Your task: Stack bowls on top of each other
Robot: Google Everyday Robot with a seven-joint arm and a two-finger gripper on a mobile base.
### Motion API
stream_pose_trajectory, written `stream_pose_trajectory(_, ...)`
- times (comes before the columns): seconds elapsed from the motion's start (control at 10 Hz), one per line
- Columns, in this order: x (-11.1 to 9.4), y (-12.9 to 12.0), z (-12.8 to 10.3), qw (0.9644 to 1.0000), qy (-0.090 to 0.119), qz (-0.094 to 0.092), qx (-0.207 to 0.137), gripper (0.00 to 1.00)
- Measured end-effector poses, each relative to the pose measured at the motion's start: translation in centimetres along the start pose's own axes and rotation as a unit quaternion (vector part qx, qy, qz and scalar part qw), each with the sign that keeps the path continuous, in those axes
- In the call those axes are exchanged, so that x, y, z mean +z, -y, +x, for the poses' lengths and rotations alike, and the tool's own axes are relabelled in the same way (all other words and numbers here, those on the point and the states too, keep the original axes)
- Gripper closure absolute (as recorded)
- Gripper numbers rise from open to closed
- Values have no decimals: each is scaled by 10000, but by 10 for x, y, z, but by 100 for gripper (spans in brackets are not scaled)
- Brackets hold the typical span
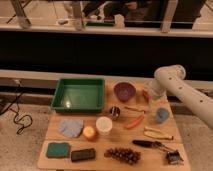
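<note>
Purple round plastic bowl (pixel 124 91) stands upright at the back of the wooden tabletop (pixel 107 141), just beside the green rectangular plastic tray (pixel 80 81). The orange-red round plastic bowl (pixel 144 95) sits on the tabletop on the purple bowl's far side from the tray, near it and not stacked, partly covered by the white robot arm (pixel 172 82). The pincer (pixel 150 93) is over the orange-red bowl, at the end of the arm reaching in from the right edge. Its jaws stand wide apart, and whether they touch that bowl cannot be told. The purple bowl lies near the pincer, on the tray side. Count: two bowls, one tray, three cups, namely a white round cup (pixel 104 125), a small light-blue cup (pixel 161 115) and a small metallic cup (pixel 114 112). Contents: the tray's green floor shows from wall to wall. The purple bowl's interior shows only purple. The cups' contents cannot be told.
</note>
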Motion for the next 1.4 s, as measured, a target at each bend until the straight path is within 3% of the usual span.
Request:
stream_pose_trajectory(0.3, 12, 9, 2, 9999, -102, 21, 47, 20)
stream_pose_trajectory(0.4, 16, 13, 2, 9998, -118, 28, 134, 20)
stream_pose_trajectory(0.6, 23, 19, 5, 9981, -339, 16, 512, 20)
stream_pose_trajectory(0.9, 36, 25, 4, 9905, -702, -104, 1179, 20)
stream_pose_trajectory(1.4, 54, 27, 25, 9810, -879, -342, 1694, 20)
